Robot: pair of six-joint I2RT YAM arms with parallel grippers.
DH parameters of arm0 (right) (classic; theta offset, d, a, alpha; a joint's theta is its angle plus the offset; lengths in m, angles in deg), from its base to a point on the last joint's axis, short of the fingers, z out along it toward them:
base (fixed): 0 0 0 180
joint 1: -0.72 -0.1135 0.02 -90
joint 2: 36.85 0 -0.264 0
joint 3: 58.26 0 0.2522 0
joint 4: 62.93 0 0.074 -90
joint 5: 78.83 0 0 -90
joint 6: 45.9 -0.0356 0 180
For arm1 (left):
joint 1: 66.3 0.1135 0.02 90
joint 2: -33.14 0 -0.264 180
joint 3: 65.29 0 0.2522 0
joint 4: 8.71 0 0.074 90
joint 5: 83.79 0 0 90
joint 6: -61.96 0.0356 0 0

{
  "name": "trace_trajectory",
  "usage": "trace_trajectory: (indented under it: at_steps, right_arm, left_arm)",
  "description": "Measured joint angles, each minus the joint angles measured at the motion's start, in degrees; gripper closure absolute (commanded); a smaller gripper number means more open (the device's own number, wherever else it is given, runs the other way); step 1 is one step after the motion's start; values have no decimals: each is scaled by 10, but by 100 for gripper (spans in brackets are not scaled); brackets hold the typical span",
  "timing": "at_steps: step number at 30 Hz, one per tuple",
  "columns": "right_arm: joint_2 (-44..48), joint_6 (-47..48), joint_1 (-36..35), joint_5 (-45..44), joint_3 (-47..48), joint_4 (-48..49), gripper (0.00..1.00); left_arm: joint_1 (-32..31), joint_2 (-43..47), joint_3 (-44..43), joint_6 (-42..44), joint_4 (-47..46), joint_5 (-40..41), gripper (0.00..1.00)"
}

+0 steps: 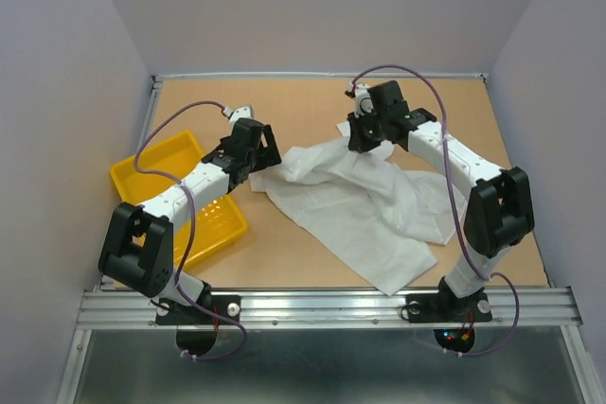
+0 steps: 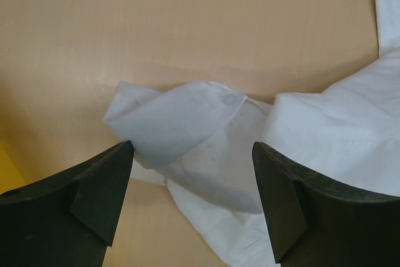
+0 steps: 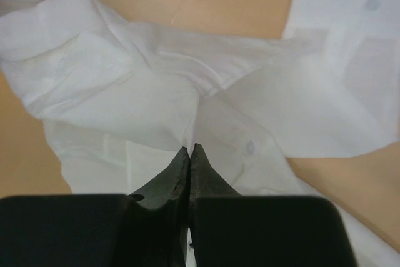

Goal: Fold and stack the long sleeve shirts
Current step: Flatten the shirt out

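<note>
One white long sleeve shirt (image 1: 365, 210) lies crumpled on the tan table, between the two arms. My right gripper (image 1: 365, 143) is at the shirt's far edge, shut on a pinch of its fabric, which rises to the fingertips in the right wrist view (image 3: 190, 148). A button and a placket show on the shirt (image 3: 125, 85) there. My left gripper (image 1: 258, 175) is open at the shirt's left end. In the left wrist view (image 2: 192, 149) its jaws straddle a folded cuff with a button (image 2: 181, 120), a little above it and not touching.
A yellow plastic tray (image 1: 151, 169) sits at the left, partly under my left arm; a sliver of it shows in the left wrist view (image 2: 5, 170). Grey walls close in the table on three sides. A metal rail (image 1: 322, 305) runs along the near edge.
</note>
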Motion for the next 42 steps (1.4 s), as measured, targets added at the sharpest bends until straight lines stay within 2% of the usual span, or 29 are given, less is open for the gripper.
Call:
trace_trajectory:
  at_steps: [4,9,14,20,22,25,28,32,37,42]
  right_arm:
    - [40,39,0,-108,66,0,99]
    - [68,71,0,-187,122,33,98]
    - [51,79,0,-227,137,54,97]
    - [-12,82,0,-245,137,60,97]
    - [-22,85,0,-247,137,60,97]
    - [-25,92,0,-250,137,61,97]
    - [-25,98,0,-252,141,66,97]
    - [-25,107,0,-254,141,71,97]
    - [-25,115,0,-264,141,72,97]
    - [-25,130,0,-283,141,73,97]
  left_arm:
    - [4,22,0,-2,1,0,11]
    - [7,54,0,-9,1,2,11]
    - [7,72,8,-12,-2,-4,11]
    - [6,57,21,-11,-8,-34,11]
    - [4,32,18,-11,-21,-44,11]
    - [-6,-34,-14,-11,-31,-50,17]
    - [-18,-109,-65,-10,-46,-52,31]
    - [-25,-195,-128,-9,-67,-51,41]
    - [-26,-257,-155,-21,-69,-56,43]
    - [-26,-261,-134,-44,-66,-78,44]
